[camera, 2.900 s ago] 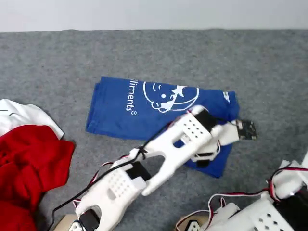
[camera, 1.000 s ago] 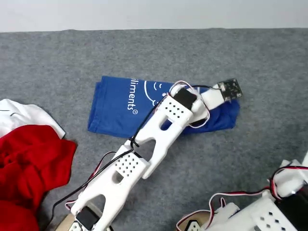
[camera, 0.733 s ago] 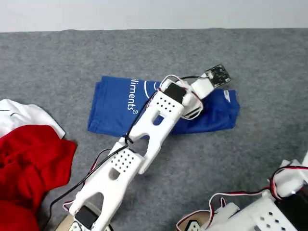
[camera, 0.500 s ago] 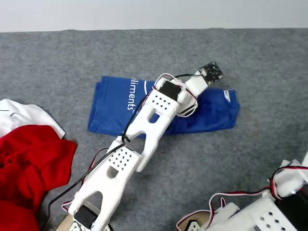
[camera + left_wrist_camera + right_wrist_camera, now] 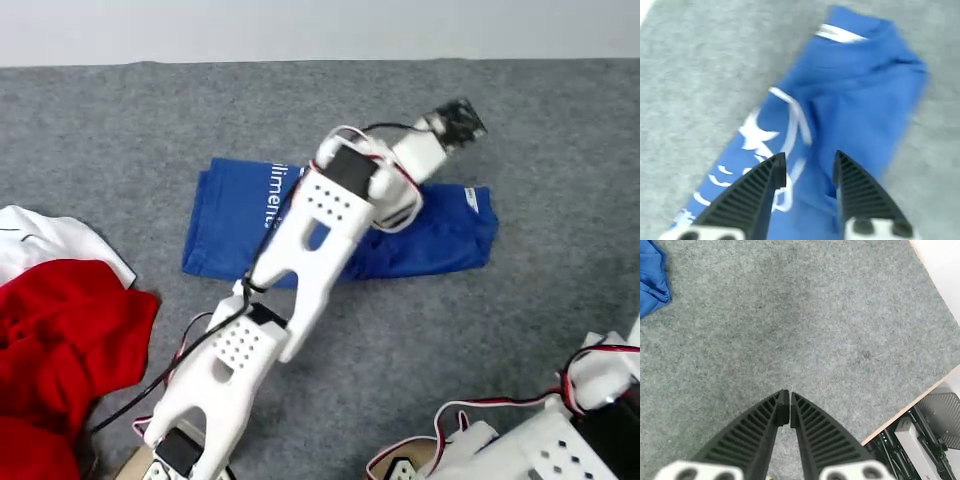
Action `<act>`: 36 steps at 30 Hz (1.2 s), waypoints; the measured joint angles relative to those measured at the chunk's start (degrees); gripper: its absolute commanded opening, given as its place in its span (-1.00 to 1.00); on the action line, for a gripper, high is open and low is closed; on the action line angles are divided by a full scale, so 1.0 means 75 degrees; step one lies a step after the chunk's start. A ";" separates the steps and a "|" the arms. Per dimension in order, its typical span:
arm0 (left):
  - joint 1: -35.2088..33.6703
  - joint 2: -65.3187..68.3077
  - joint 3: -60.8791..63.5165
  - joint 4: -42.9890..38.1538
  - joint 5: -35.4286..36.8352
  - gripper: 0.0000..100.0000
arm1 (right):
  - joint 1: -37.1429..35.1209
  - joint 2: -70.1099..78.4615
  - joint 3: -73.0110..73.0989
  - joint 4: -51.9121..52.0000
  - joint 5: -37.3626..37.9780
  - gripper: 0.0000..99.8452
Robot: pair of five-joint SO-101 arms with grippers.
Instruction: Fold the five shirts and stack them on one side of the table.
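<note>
The blue shirt (image 5: 445, 235) lies folded into a long band in the middle of the grey mat, white print facing up. My left arm (image 5: 330, 215) stretches across it. In the left wrist view my left gripper (image 5: 807, 160) hovers open above the blue shirt (image 5: 855, 90), nothing between its fingers. A crumpled red shirt (image 5: 60, 370) and a white shirt (image 5: 45, 240) lie at the left edge. My right gripper (image 5: 790, 394) is shut on nothing above bare mat, a corner of the blue shirt (image 5: 650, 282) off to its side.
The grey mat (image 5: 520, 330) covers the table. The right arm's base (image 5: 560, 440) sits at the near right corner. In the right wrist view the table edge (image 5: 935, 305) runs close by, with equipment (image 5: 920, 435) below it.
The left arm carried the blue shirt's near edge over toward the far side, narrowing it into a band. It then let go and rose. The right arm stayed still.
</note>
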 measured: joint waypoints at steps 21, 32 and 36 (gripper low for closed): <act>-0.0891 0.1348 0.0879 0.0516 0.0035 -0.70 | 0.0000 -0.0012 0.0000 0.0000 0.0000 -0.98; -0.0492 0.1078 -0.0832 0.0598 0.0012 -0.70 | 0.0000 -0.0012 0.0000 0.0000 0.0000 -0.98; -0.0434 0.1489 -0.0903 -0.0340 0.0152 -0.70 | 0.0000 -0.0023 0.0000 0.0000 0.0000 -0.98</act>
